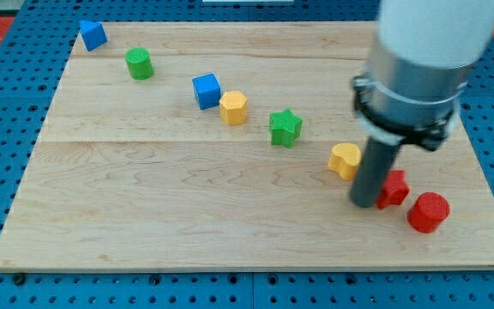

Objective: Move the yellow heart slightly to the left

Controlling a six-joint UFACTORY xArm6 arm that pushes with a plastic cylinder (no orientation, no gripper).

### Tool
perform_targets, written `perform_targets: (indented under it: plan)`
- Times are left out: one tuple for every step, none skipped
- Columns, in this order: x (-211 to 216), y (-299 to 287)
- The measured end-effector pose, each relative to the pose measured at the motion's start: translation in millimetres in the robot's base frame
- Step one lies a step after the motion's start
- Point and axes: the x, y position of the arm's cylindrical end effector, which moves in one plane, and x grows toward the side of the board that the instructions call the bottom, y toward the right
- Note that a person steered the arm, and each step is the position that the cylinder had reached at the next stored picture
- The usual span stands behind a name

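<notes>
The yellow heart (344,160) lies on the wooden board (187,215) at the view's right of centre. My tip (364,204) rests on the board just below and to the right of the heart, close to it; I cannot tell if it touches. A red block (394,189) sits right beside the tip on its right, partly hidden by the rod.
A red cylinder (428,212) stands at the lower right. A green star (286,128), a yellow hexagon (233,107), a blue cube (206,90), a green cylinder (139,63) and a blue block (93,35) run diagonally towards the top left.
</notes>
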Motion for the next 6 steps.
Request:
perform_targets:
  plan:
    - [-1.9,34.0]
    - [-11.8,27.5]
    - [-22.8,28.2]
    - [-48.5,6.0]
    - [-77.8,0.2]
    - [-55.9,-51.1]
